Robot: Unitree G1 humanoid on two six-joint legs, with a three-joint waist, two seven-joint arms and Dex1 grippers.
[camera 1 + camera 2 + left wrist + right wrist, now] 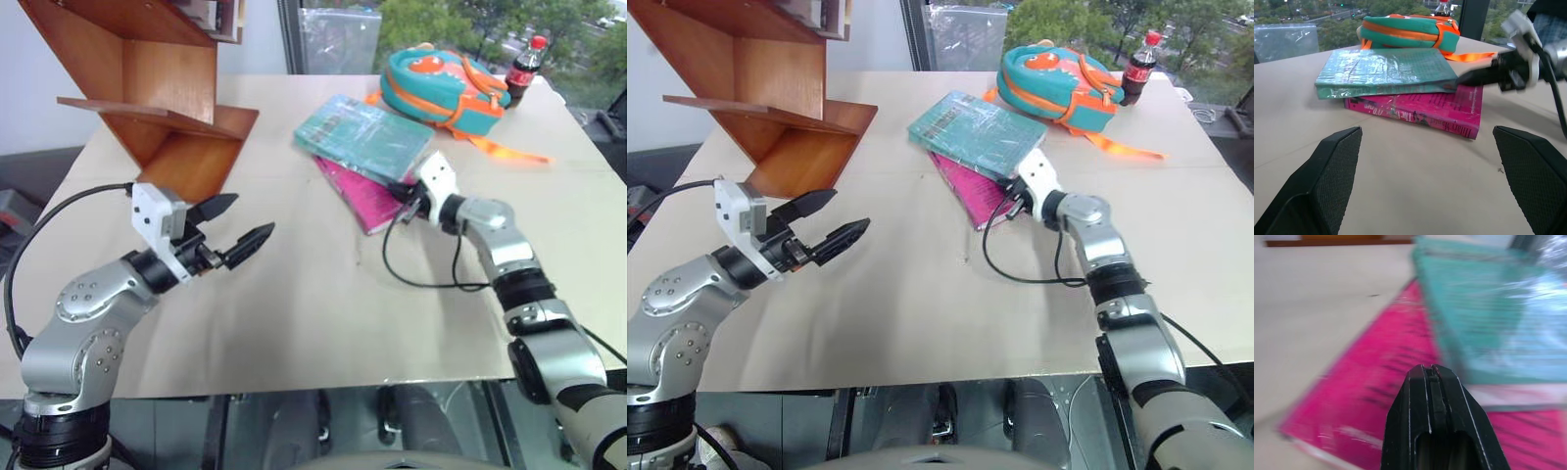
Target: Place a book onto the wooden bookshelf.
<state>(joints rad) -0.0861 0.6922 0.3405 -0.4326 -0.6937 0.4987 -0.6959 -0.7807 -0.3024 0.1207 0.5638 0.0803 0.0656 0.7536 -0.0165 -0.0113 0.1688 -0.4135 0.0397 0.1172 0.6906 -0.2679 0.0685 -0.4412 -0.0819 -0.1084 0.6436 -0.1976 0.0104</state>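
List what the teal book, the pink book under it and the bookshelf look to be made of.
Teal book: paper pages in a cover that looks wrapped in clear plastic film, judging by its crinkled glare.
Pink book: glossy printed card cover, probably a paperback; black lettering and a sheen.
Wooden bookshelf: reddish-brown boards, polished or varnished; solid wood or veneer cannot be told.
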